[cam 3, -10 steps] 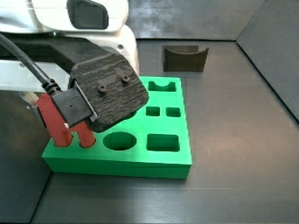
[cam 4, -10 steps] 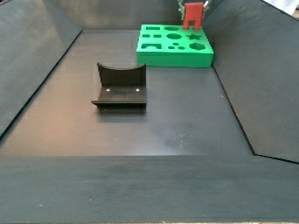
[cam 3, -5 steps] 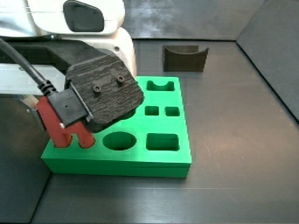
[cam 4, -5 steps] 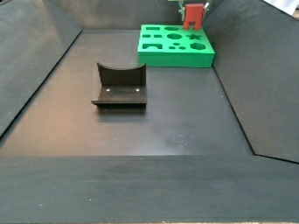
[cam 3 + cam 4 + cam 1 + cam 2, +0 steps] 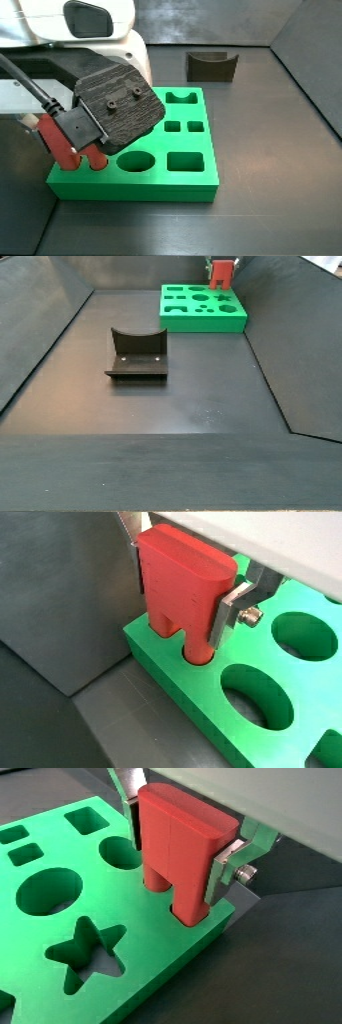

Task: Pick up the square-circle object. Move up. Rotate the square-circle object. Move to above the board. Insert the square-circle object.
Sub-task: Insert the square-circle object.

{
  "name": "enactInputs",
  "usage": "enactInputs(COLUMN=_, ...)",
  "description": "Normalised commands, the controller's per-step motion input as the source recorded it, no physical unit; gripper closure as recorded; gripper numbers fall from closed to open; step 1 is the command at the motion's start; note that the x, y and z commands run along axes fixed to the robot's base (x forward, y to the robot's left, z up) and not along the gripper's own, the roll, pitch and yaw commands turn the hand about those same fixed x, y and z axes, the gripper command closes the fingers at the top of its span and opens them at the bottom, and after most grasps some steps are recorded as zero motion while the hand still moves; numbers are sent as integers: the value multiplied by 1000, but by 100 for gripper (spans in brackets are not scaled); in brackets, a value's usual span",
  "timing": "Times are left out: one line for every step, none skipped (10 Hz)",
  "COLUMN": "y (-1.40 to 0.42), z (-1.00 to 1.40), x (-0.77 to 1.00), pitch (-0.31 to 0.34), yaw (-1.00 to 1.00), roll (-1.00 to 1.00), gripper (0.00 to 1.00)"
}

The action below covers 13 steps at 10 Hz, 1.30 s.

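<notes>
The square-circle object is a red piece with two legs, held upright between the silver fingers of my gripper. Both legs reach down into holes at a corner of the green board. The same grip shows in a wrist view from the opposite side: the gripper is shut on the red piece, whose legs enter the board near its edge. In both side views the piece stands at the board's end corner under the gripper.
The dark fixture stands on the dark floor away from the board. Sloped dark walls ring the workspace. The board's other holes include a star, circles and squares.
The gripper has shifted slightly sideways with the red piece, and its legs still sit in the board's holes. The board has shifted slightly; the fixture has not moved.
</notes>
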Motion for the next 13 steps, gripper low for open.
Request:
enactInputs(y=-220, z=-440, x=177, pitch=-170, yaw=134, roll=367, gripper=100)
enactInputs(y=3, z=-714, x=560, pitch=-37, yaw=0, roll=246, gripper=100)
enactInputs(y=151, z=-860, x=720, pitch=0, yaw=-6, roll=190, gripper=100)
enactInputs(y=163, z=-937, x=809, pitch=0, yaw=-111, roll=147, gripper=100)
enactInputs(y=140, z=-960, x=817, pitch=0, yaw=-123, roll=139, gripper=100)
enactInputs(y=171, z=-951, x=800, pitch=0, yaw=-97, roll=146, gripper=100)
enactInputs(y=163, z=-971, x=757, pitch=0, yaw=-51, roll=131, gripper=100)
enactInputs(y=200, z=-1000, x=503, pitch=0, yaw=0, roll=61, gripper=100)
enactInputs(y=86, z=-980, x=109, pitch=-103, yaw=94, roll=59, gripper=100)
enactInputs(y=11, z=-797, x=0, pitch=-210, yaw=143, roll=76, gripper=100)
enactInputs(y=0, z=-697, x=-109, pitch=-283, yaw=37, roll=79, gripper=100)
enactInputs(y=129, z=-377, x=-37, pitch=-320, yaw=0, roll=-206, gripper=100)
enactInputs(y=97, z=-129, x=0, pitch=-99, yaw=-40, roll=-121, gripper=100)
